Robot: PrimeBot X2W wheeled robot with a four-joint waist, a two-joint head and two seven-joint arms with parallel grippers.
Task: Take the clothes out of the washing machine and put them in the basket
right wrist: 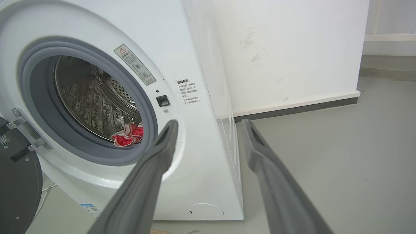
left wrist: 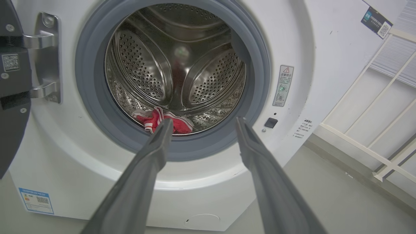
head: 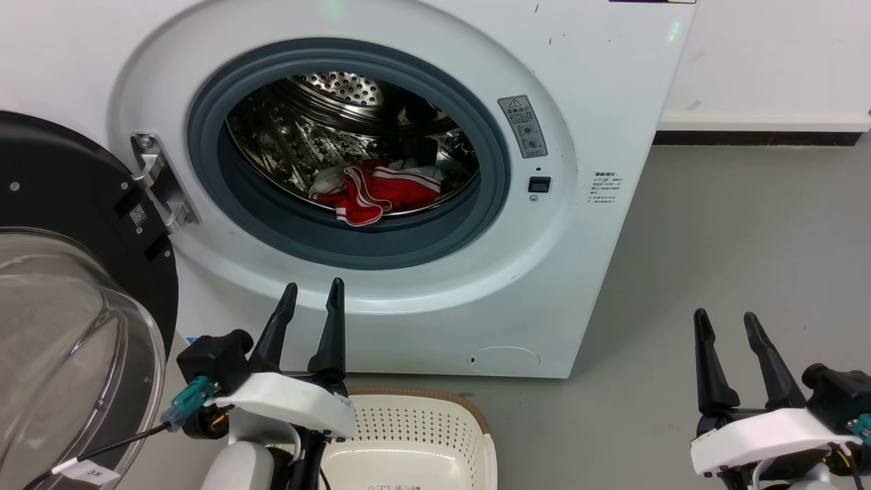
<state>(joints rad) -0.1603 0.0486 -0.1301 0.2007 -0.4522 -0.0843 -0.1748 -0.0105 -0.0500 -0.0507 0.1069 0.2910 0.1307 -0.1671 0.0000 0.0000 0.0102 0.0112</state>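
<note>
Now, clothes (head: 378, 190) in washing machine (head: 578, 272), basket (head: 422, 425) on floor (head: 714, 238).

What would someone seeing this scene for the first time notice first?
The red clothes with white stripes stand out, lying low in the steel drum of the white washing machine, whose door is swung open at the left. Below the porthole sits the cream basket, its visible part bare. The left gripper before the machine and the right gripper over the grey floor both stand open, holding nothing.
</note>
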